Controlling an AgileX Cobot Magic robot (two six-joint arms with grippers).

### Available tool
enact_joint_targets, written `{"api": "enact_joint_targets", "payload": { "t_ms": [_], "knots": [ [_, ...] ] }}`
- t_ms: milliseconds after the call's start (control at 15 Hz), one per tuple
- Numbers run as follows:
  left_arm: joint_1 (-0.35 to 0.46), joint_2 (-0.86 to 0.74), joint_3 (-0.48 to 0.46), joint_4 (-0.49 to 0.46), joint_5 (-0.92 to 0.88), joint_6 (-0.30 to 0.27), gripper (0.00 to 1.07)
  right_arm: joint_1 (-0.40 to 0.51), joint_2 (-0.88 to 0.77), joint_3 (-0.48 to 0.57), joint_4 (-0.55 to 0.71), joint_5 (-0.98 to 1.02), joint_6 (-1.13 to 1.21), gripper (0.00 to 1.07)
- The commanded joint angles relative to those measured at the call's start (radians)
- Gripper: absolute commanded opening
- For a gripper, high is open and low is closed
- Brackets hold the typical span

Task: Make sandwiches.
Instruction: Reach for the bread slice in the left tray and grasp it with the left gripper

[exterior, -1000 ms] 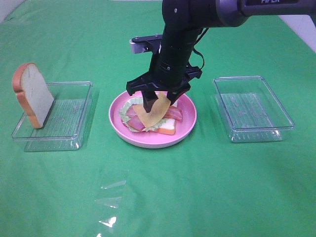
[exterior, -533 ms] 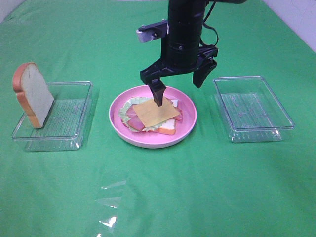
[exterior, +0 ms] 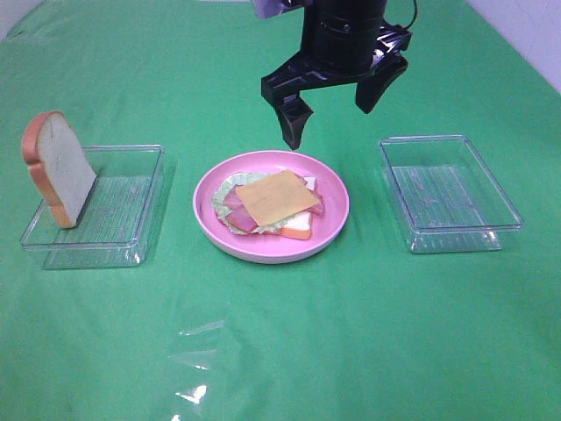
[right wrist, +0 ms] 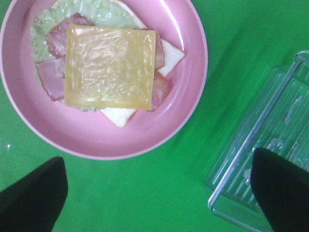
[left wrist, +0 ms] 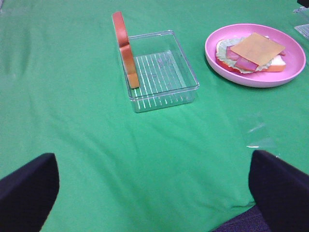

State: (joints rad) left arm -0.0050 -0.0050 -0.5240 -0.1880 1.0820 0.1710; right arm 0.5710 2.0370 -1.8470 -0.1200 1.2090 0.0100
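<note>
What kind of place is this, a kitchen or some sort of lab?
Probably a robot practice table, not a kitchen: a plain green cloth covers it, the sandwich on the pink plate looks like toy food, and a black robot pincer hangs open above.

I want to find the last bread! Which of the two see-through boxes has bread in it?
The clear box left of the pink plate: that left box has a bread slice standing at its end. The right box holds nothing.
</note>
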Motion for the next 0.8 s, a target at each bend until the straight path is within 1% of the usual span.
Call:
{"api": "enact_joint_targets", "payload": {
  "t_ms": [67, 200, 267, 333, 800],
  "knots": [
    [0.003, -0.017, 0.000, -0.004, -0.001, 0.001, 1.02, 0.001, -0.081, 0.086, 0.000, 0.119, -0.010, 0.99],
    [0.003, -0.017, 0.000, -0.004, -0.001, 0.001, 1.02, 0.001, -0.192, 0.211, 0.000, 0.119, -0.004, 0.99],
    [0.003, -0.016, 0.000, -0.004, -0.001, 0.001, 1.02, 0.001, -0.284, 0.329, 0.000, 0.116, -0.004, 0.99],
    [0.003, -0.016, 0.000, -0.004, -0.001, 0.001, 1.02, 0.001, -0.308, 0.352, 0.000, 0.115, -0.004, 0.99],
    [0.003, -0.016, 0.000, -0.004, -0.001, 0.001, 1.02, 0.001, -0.584, 0.692, 0.017, 0.101, 0.002, 0.99]
  ]
}}
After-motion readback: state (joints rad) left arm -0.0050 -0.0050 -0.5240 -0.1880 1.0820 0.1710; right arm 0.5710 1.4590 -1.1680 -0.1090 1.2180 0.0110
